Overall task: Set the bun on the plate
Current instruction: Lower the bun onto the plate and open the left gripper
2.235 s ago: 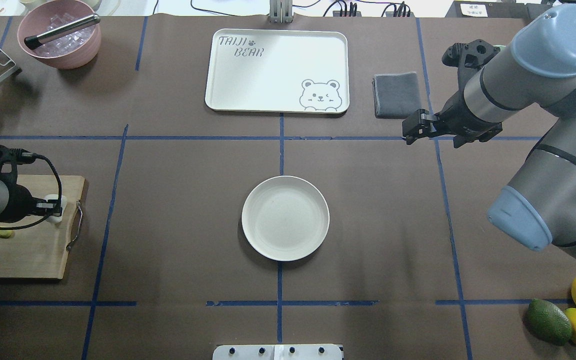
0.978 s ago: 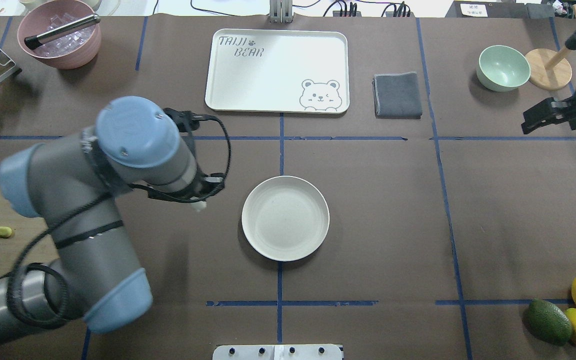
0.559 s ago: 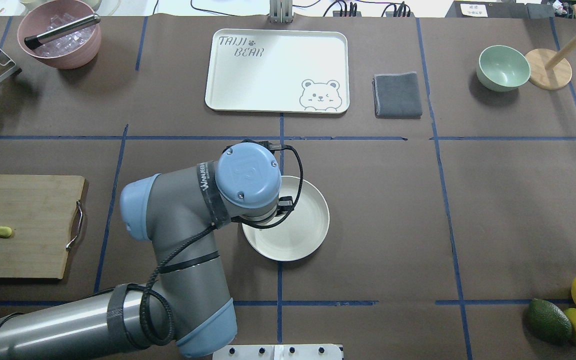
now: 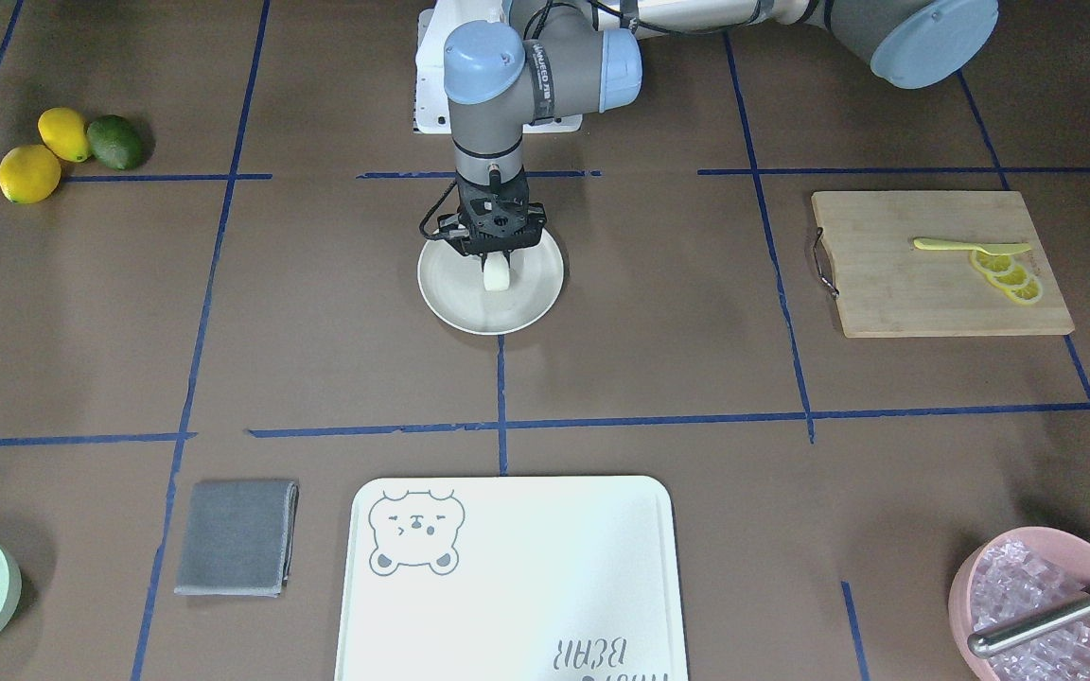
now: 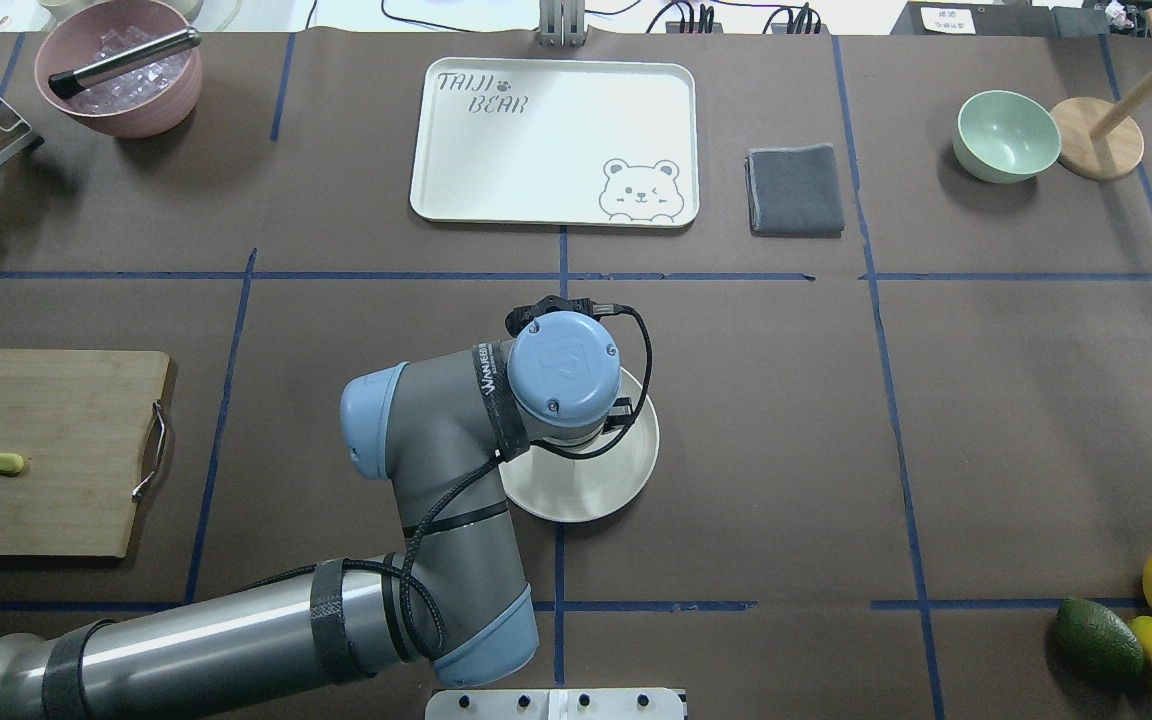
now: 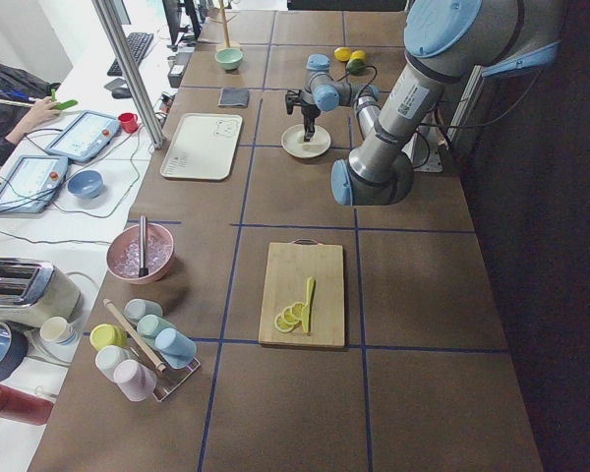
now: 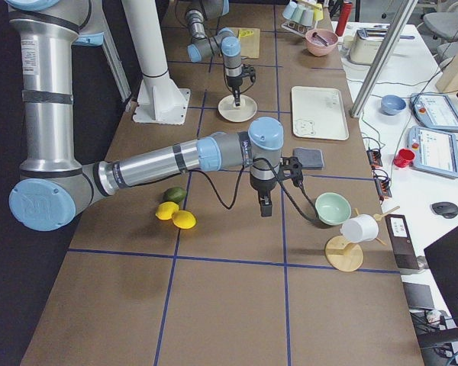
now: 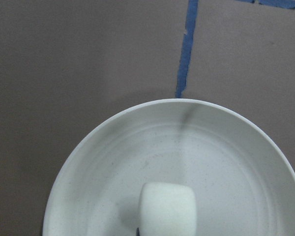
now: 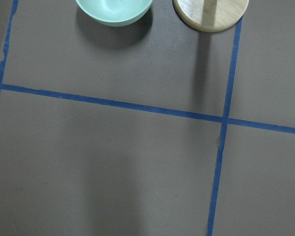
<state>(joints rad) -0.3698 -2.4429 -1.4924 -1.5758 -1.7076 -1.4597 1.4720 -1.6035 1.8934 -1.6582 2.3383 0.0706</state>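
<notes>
The small white bun [image 4: 497, 274] hangs from my left gripper [image 4: 498, 263], which is shut on it just over the middle of the round cream plate [image 4: 441, 293]. The left wrist view has the bun [image 8: 167, 209] low in the frame above the plate [image 8: 113, 128]; whether it touches the plate I cannot tell. From overhead my left wrist covers the bun and part of the plate [image 5: 586, 495]. My right gripper [image 7: 265, 206] appears only in the exterior right view, near the green bowl, and I cannot tell its state.
A bear-print tray [image 5: 554, 140] and a grey cloth [image 5: 794, 190] lie at the far side. A green bowl [image 5: 1006, 135] and wooden stand [image 5: 1096, 135] sit far right. Cutting board [image 5: 56, 450] at left, avocado [image 5: 1096, 640] and lemons near right, pink ice bowl [image 5: 116, 70] far left.
My left arm has swung from the cutting board to above the plate, carrying the bun. My right arm has drawn back to the right and left the overhead view.
</notes>
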